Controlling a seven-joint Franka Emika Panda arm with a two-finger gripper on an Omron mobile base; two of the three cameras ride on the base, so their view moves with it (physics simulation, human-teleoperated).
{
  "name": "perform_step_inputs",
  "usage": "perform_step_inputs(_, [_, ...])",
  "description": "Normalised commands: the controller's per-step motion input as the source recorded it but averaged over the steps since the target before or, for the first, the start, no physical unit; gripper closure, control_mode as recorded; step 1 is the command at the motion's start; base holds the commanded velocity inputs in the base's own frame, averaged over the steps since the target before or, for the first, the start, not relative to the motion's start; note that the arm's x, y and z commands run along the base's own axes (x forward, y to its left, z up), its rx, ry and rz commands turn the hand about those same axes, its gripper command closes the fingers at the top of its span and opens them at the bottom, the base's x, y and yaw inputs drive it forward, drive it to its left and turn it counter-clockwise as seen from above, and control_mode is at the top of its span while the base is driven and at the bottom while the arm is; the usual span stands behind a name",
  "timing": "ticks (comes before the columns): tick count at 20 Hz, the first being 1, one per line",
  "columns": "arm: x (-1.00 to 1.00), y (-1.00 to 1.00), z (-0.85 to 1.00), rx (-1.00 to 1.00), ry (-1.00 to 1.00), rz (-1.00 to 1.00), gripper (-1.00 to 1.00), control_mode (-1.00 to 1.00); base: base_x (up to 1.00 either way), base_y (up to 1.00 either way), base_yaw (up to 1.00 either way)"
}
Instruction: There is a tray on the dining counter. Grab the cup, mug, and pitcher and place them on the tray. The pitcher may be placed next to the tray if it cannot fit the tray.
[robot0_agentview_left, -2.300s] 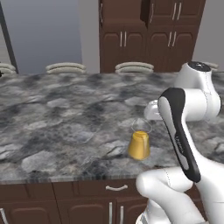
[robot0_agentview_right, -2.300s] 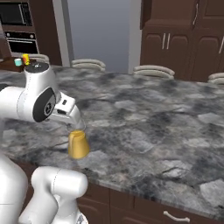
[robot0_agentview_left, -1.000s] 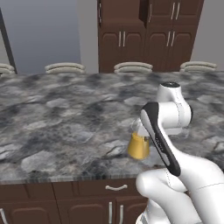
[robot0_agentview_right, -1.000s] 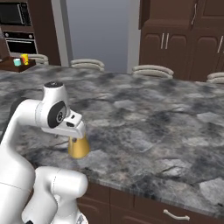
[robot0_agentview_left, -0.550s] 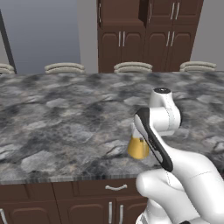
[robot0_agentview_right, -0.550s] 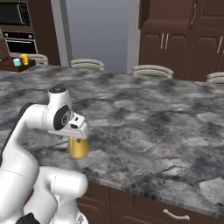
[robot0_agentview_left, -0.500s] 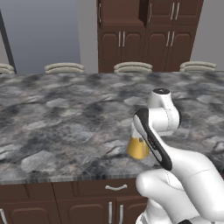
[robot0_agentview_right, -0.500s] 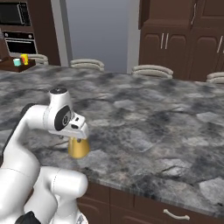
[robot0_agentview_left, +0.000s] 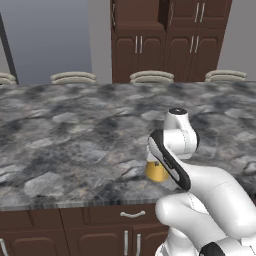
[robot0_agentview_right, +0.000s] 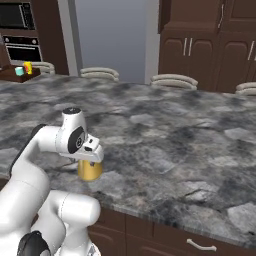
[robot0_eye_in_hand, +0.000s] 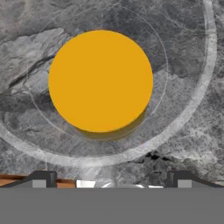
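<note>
**End effector wide open above the pitcher**

In your far left background, a tray (robot0_agentview_right: 14, 73) sits on the counter (robot0_agentview_right: 165, 135) with a teal mug (robot0_agentview_right: 19, 71) and a yellow cup (robot0_agentview_right: 28, 67) on it. Nearer you, the gold pitcher (robot0_agentview_right: 90, 170) stands upright close to the counter's front edge. Your end effector (robot0_eye_in_hand: 111, 177) hangs directly above it, spread fully and holding nothing, its fingertips (robot0_eye_in_hand: 42, 178) apart.

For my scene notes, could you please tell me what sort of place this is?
A home kitchen, most likely: a long marbled dining counter with stool backs along its far side, dark wooden cabinets behind, and a built-in oven at far left.
</note>
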Motion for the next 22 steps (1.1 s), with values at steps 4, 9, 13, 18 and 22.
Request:
perform_step_inputs(4, [0.19, 0.0, -0.28, 0.0, 0.0, 0.0, -1.0, -1.0, 0.0, 0.0, 0.0])
perform_step_inputs(9, [0.31, 0.0, -0.26, 0.0, 0.0, 0.01, -1.0, -1.0, 0.0, 0.0, 0.0])
perform_step_inputs(13, [0.15, 0.0, -0.3, 0.0, 0.0, 0.02, 1.0, -1.0, 0.0, 0.0, 0.0])
perform_step_inputs(18, [0.02, 0.0, -0.28, 0.0, 0.0, 0.02, 1.0, -1.0, 0.0, 0.0, 0.0])
perform_step_inputs(22, [-0.01, 0.06, -0.25, -0.02, 0.0, 0.0, 1.0, -1.0, 0.0, 0.0, 0.0])
